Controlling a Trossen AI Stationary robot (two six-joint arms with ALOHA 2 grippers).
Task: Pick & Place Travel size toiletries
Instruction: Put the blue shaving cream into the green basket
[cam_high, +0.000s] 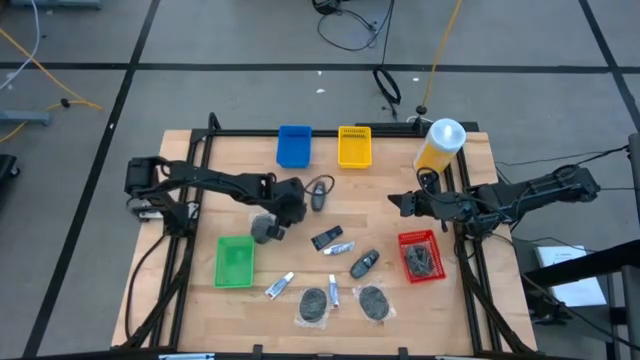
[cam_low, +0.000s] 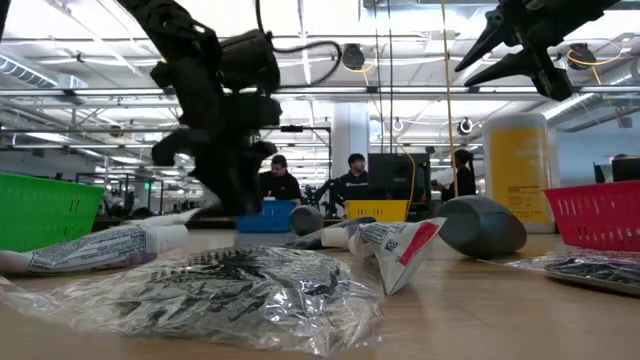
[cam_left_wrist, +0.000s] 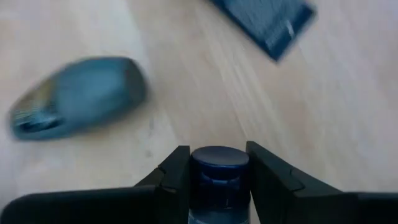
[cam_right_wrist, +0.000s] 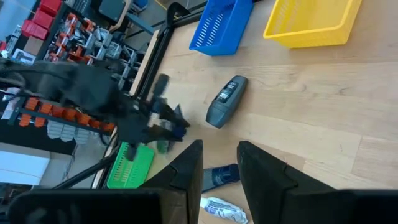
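Note:
My left gripper (cam_high: 298, 207) stands over the table's middle, below the blue bin (cam_high: 293, 145), shut on a small toiletry with a round dark blue cap (cam_left_wrist: 219, 163). Three white tubes lie flat near the front: one (cam_high: 279, 285) beside the green bin (cam_high: 235, 261), one (cam_high: 334, 291) between two plastic bags, and one (cam_high: 342, 247) further in. My right gripper (cam_high: 400, 203) hangs open above the table's right side, with nothing between its fingers (cam_right_wrist: 186, 171). My left gripper pinches the small toiletry between its two fingers, just below the dark blue cap (cam_left_wrist: 219, 180). The fingers slant down from the table's left. They hide its body, so I cannot tell whether it is clear of the table.
A dark bottle (cam_high: 318, 193) lies beside the left gripper, a dark flat pack (cam_high: 327, 238) and a grey bottle (cam_high: 364, 264) nearer the front. Two bags of dark items (cam_high: 313, 305) (cam_high: 374, 302) lie at the front. A yellow bin (cam_high: 354, 146), red bin (cam_high: 420, 255) and tall yellow bottle (cam_high: 440, 145) stand around.

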